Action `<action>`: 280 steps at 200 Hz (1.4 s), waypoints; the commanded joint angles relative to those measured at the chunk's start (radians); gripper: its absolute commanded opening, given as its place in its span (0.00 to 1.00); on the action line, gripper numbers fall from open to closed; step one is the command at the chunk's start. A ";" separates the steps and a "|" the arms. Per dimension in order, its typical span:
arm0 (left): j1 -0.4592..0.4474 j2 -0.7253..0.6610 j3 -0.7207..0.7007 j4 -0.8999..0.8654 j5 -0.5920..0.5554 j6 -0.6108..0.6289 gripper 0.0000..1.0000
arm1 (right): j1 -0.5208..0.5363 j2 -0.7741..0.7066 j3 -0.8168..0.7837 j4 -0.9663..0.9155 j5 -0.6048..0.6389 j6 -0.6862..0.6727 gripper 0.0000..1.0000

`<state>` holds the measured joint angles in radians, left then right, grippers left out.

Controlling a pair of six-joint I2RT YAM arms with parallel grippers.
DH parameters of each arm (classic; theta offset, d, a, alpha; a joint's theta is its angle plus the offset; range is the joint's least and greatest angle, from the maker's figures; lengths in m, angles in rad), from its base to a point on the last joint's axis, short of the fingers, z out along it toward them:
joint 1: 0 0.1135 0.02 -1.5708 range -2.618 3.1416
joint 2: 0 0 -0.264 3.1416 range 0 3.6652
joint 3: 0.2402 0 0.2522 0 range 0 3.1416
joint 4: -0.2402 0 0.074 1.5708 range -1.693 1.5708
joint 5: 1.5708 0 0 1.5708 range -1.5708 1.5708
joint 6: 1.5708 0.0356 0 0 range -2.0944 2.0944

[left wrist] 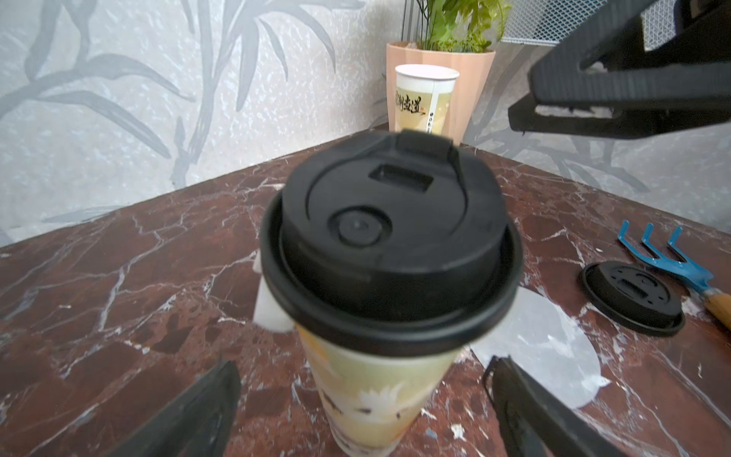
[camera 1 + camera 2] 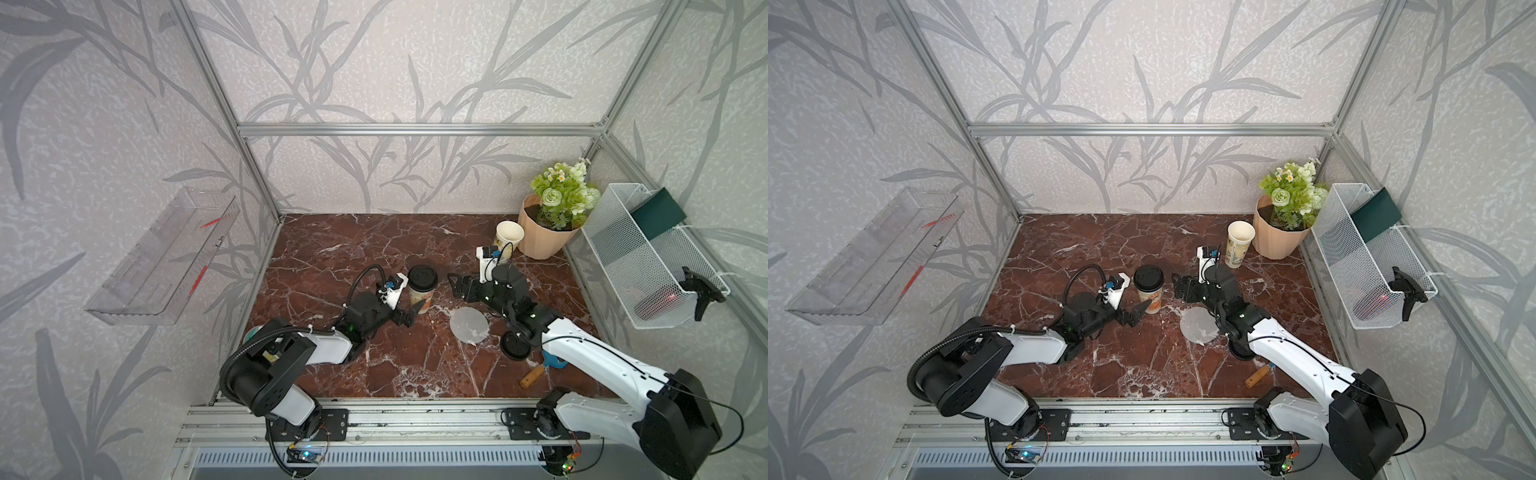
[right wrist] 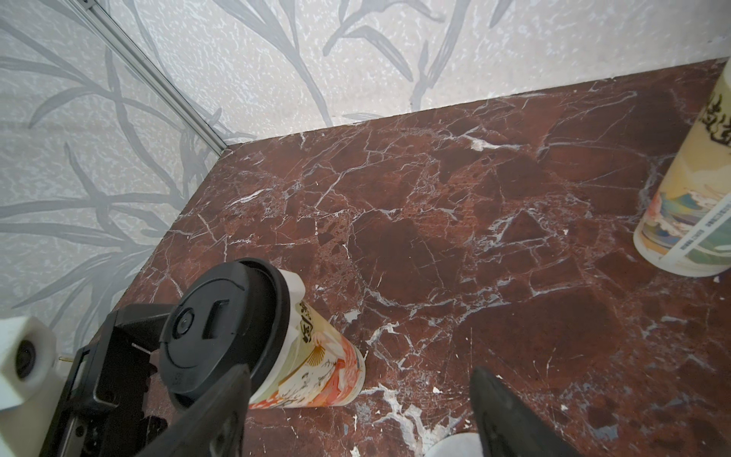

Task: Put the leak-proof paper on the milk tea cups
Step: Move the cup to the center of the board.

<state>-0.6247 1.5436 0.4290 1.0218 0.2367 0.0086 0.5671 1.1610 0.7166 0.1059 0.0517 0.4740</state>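
Observation:
A milk tea cup (image 2: 422,291) with orange print stands mid-table, capped by a black lid (image 1: 389,241); a white edge (image 1: 271,306) sticks out under the lid. My left gripper (image 2: 413,313) is open, one finger on each side of this cup's upper body without touching it (image 1: 362,415). The other milk tea cup (image 2: 508,239) stands open at the back right. One leak-proof paper (image 2: 469,325) lies flat on the table between the arms. My right gripper (image 2: 454,286) hovers open and empty just right of the capped cup (image 3: 356,419).
A loose black lid (image 2: 515,345) lies beside the paper under my right arm. A blue hand rake (image 1: 668,257) with a wooden handle (image 2: 532,377) lies near the front right. A peach flower pot (image 2: 540,237) stands in the back right corner, and a white mesh basket (image 2: 648,257) hangs on the right wall.

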 commanded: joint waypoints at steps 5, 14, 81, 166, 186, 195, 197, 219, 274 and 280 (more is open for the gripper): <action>-0.004 0.037 0.045 0.071 -0.013 0.022 0.99 | -0.008 -0.024 -0.014 0.025 -0.009 0.002 0.87; -0.005 0.044 0.053 0.070 -0.020 0.022 0.99 | -0.011 -0.026 -0.015 0.025 -0.013 0.002 0.87; -0.005 0.077 0.102 0.050 0.018 0.017 0.99 | -0.016 -0.031 -0.025 0.037 -0.021 -0.002 0.87; -0.004 0.156 0.131 0.116 0.065 -0.009 0.99 | -0.018 -0.020 -0.026 0.052 -0.038 -0.003 0.87; -0.005 0.181 0.141 0.142 0.077 -0.014 0.99 | -0.018 -0.018 -0.028 0.053 -0.040 -0.002 0.87; -0.005 0.193 0.145 0.154 0.080 -0.020 0.99 | -0.018 -0.016 -0.028 0.057 -0.042 -0.002 0.87; -0.005 0.194 0.145 0.157 0.081 -0.021 0.99 | -0.018 -0.015 -0.029 0.057 -0.043 -0.002 0.87; -0.005 0.230 0.155 0.203 0.099 -0.025 0.99 | -0.019 -0.012 -0.027 0.058 -0.046 -0.003 0.87; -0.005 0.307 0.188 0.268 0.114 -0.034 0.93 | -0.018 -0.015 -0.027 0.056 -0.046 -0.007 0.87; -0.005 0.309 0.191 0.273 0.114 -0.036 0.91 | -0.019 -0.016 -0.028 0.056 -0.046 -0.007 0.87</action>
<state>-0.6266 1.8339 0.5861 1.2160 0.3233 -0.0269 0.5526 1.1492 0.7017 0.1314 0.0132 0.4740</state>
